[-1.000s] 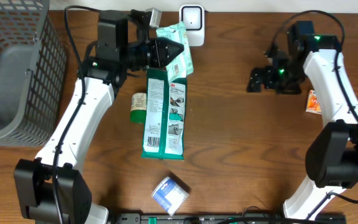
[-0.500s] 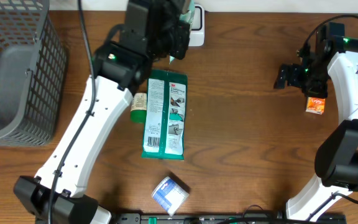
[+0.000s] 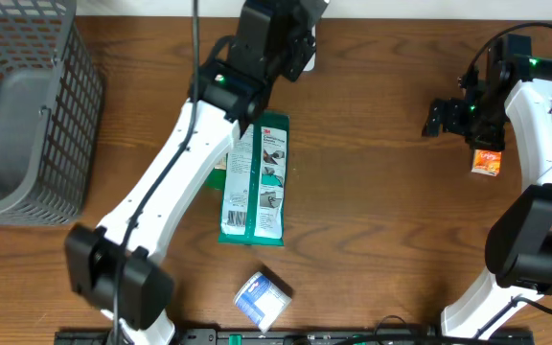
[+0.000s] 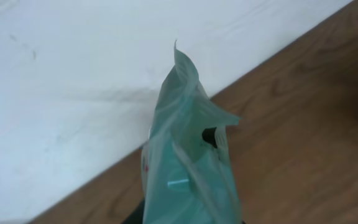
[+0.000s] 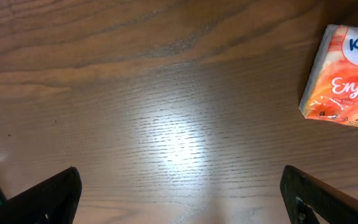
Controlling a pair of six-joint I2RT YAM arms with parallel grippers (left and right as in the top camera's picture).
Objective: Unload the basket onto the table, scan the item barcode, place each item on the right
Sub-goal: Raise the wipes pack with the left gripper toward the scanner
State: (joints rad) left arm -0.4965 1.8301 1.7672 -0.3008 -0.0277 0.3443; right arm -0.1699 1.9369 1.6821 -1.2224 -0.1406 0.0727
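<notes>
Where the left arm stretches across to the back edge of the table, its left gripper [image 3: 295, 29] is clamped on the pale green pouch [image 4: 190, 177], held upright in front of the white wall.

- Small white box [image 3: 308, 59]: at the back edge, mostly covered by that arm.
- Long green packet [image 3: 257, 182]: flat on the wood mid-table, its upper end tucked under the arm.
- Little green-labelled bottle [image 3: 218, 175]: just beside the packet's left edge, largely hidden by the arm.
- Blue-and-white pack [image 3: 262, 297]: near the front edge, well apart from the rest.
- Right gripper [image 3: 441, 115]: fingers spread wide, holding nothing, over bare wood on the right side.
- Orange tissue pack [image 5: 345, 81]: near the right edge, beside the right arm and apart from its fingers.
- Open room: broad bare wood between the green packet and the right arm.
- Grey mesh basket [image 3: 77, 115]: far left corner; only its grey floor shows inside.
</notes>
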